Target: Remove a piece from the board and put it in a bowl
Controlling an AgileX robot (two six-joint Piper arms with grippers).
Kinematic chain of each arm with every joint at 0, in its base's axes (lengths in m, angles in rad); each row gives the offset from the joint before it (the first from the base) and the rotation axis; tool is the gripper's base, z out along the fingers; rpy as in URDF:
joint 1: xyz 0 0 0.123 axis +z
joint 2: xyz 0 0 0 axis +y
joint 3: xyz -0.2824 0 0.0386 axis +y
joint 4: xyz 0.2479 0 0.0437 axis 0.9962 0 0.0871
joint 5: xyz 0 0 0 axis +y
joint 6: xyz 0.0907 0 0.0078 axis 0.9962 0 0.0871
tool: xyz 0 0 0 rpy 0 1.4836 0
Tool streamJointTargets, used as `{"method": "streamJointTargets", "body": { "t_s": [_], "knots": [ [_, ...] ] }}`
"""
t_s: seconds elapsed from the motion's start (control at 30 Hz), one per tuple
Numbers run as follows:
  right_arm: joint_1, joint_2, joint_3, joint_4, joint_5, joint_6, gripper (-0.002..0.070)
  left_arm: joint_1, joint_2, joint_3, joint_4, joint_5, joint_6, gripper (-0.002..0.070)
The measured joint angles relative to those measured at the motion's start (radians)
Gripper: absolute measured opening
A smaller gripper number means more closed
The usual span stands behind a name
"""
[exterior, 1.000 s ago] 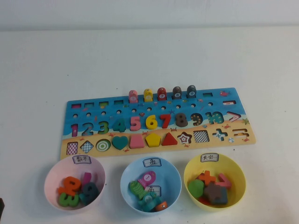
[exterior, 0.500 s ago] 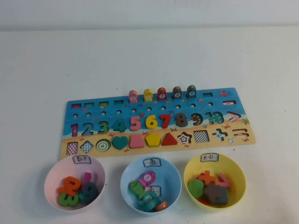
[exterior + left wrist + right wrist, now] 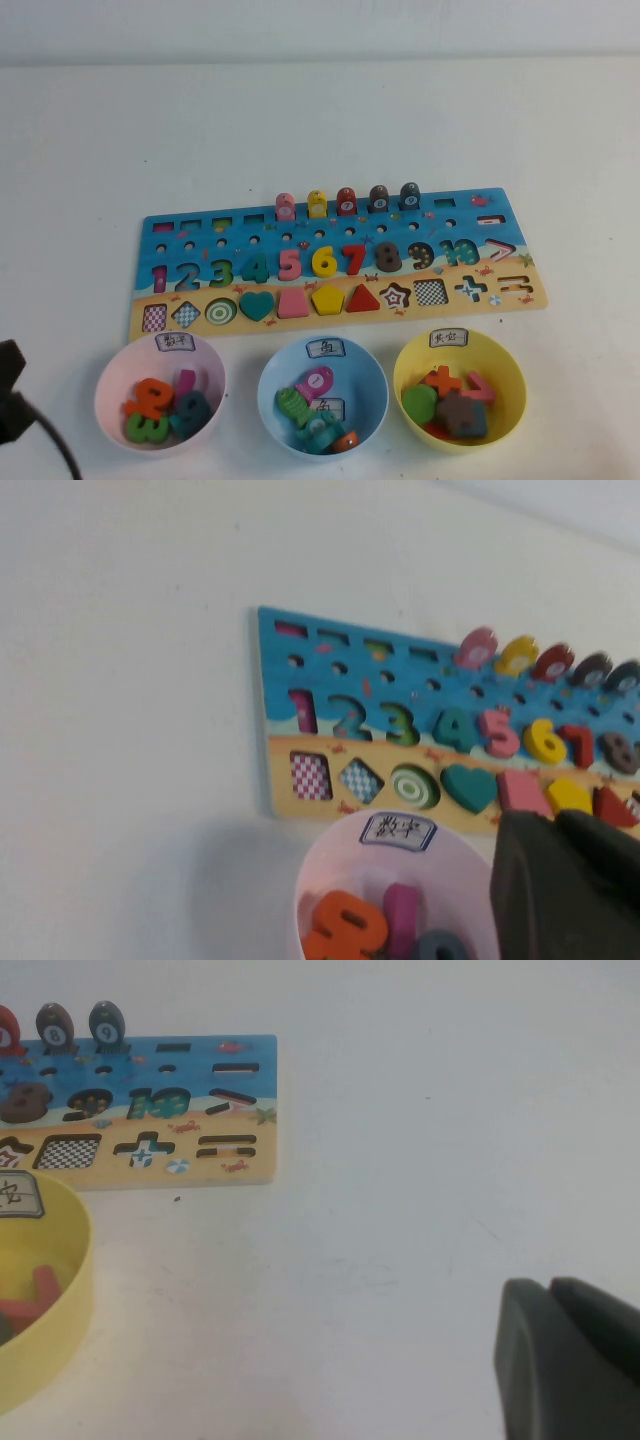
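The teal-green heart point(image 3: 256, 305) sits in its slot in the sandy band of the board point(image 3: 470, 215), between the ring piece and the pink piece. It also shows in the left wrist view point(image 3: 470, 787). The yellow bowl point(image 3: 505, 365) stands at the near right and holds several pieces; its wall shows in the right wrist view point(image 3: 70, 1290). My left gripper point(image 3: 553, 822) is shut and empty, left of the pink bowl, short of the board point(image 3: 275, 670). My right gripper point(image 3: 548, 1285) is shut and empty over bare table, right of the yellow bowl and the board point(image 3: 262, 1080).
A pink bowl point(image 3: 115, 375) with number pieces stands at the near left and a light blue bowl point(image 3: 372, 375) with fish pieces in the middle. Five coloured pegs point(image 3: 347, 200) stand along the board's far edge. A dark part of the left arm point(image 3: 10, 390) shows at the near left.
A dark part of the left arm has come into the high view at the near left edge. The board, pieces and bowls have not moved.
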Motion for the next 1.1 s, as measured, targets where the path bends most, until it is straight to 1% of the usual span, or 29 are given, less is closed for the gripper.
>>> {"method": "streamJointTargets", "body": {
  "t_s": [0.3,0.43,0.63,0.7,0.8,0.97,1.1],
  "knots": [
    [0.000,0.000,0.000,0.000,0.000,0.000,-0.0017,0.000,0.470,-0.392,0.000,0.371,0.195,-0.0003],
    [0.000,0.000,0.000,0.000,0.000,0.000,-0.0017,-0.033,0.665,-0.527,-0.005,0.415,0.281,-0.0003],
    [0.000,0.000,0.000,0.000,0.000,0.000,-0.0017,-0.126,0.931,-0.712,-0.007,0.455,0.342,-0.0003],
    [0.000,0.000,0.000,0.000,0.000,0.000,-0.0017,-0.157,1.010,-0.769,-0.007,0.485,0.386,-0.0003],
    [0.000,0.000,0.000,0.000,0.000,0.000,-0.0017,-0.189,1.125,-0.856,-0.009,0.560,0.537,-0.0003],
    [0.000,0.000,0.000,0.000,0.000,0.000,-0.0017,-0.201,1.254,-1.000,-0.027,0.745,0.923,-0.0003],
    [0.000,0.000,0.000,0.000,0.000,0.000,-0.0017,-0.207,1.319,-1.081,-0.034,0.792,1.181,-0.0003]
  ]
}}
